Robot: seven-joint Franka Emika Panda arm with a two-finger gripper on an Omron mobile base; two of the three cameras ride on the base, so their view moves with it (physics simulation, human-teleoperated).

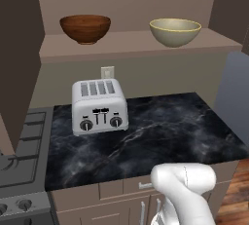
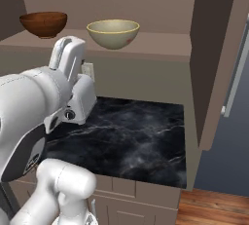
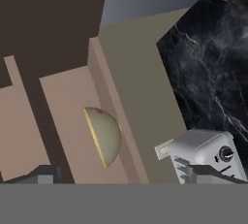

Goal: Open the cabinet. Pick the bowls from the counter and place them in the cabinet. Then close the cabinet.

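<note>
Nearest the left base camera, the white rounded arm link [image 1: 187, 185] rises at lower right, over the brown drawer fronts [image 1: 116, 190]. In the right base view the same arm [image 2: 34, 117] bulks at left and hides most of the toaster [image 2: 83, 100].

Left base view gives the full toaster [image 1: 99, 106]: silver, boxy with rounded corners, four top slots, two dark knobs, standing on the desk [image 1: 160, 131] near the back wall, a pale wall outlet [image 1: 107, 72] just behind it. Grey stove top [image 1: 22, 146] with grates lies to the left of the desk. The right base view shows an open cabinet door [image 2: 216, 58] edge-on at right, brown, with a grey panel [image 2: 236, 73] beyond it.

Hand [image 3: 123, 174]: in the rolled hand view the two dark fingertips [image 3: 41, 174] stand wide apart, released, nothing between them and touching nothing.

The cabinet [image 1: 141, 46] stands open. Both bowls sit on its plain matte brown shelf, well apart: the wooden bowl [image 1: 85, 28], glossy reddish-brown, round, to the left; the cream bowl [image 1: 175, 31], pale yellow with a thin rim, to the right. The hand view shows the cream bowl on its side from the camera's roll, with a small reddish mark near its rim.

Desk surface: black, marble-look, white veining, glossy.
</note>
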